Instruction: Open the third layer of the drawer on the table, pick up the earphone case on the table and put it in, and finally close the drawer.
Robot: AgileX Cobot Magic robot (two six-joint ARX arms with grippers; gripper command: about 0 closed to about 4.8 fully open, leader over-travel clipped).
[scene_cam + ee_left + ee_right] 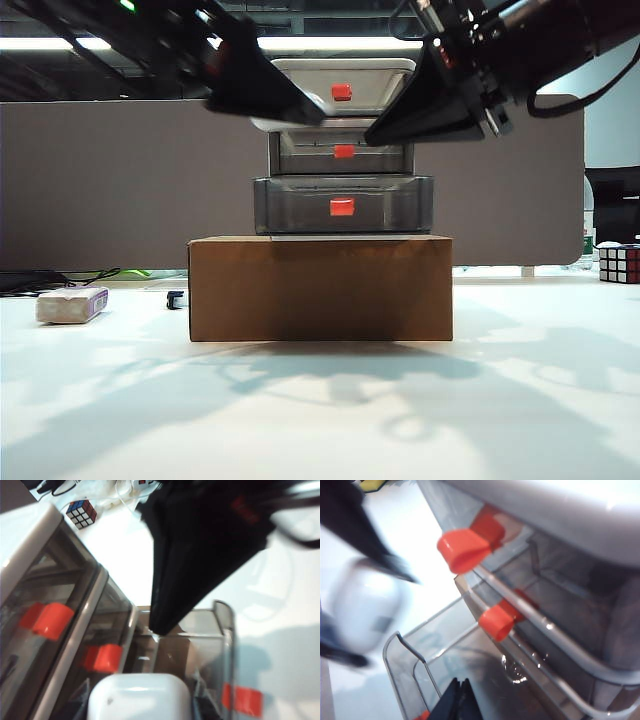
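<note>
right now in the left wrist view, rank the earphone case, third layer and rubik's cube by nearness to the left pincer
1. earphone case, gripped in the left pincer.
2. third layer, pulled open just under it.
3. rubik's cube, far off on the table.

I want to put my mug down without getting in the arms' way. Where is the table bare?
The table is bare along the near side, in front of the brown cardboard box, and to its right up to the Rubik's cube. It is crowded above the box, where the left gripper holds the earphone case over the open third layer, beside the right gripper.
</note>
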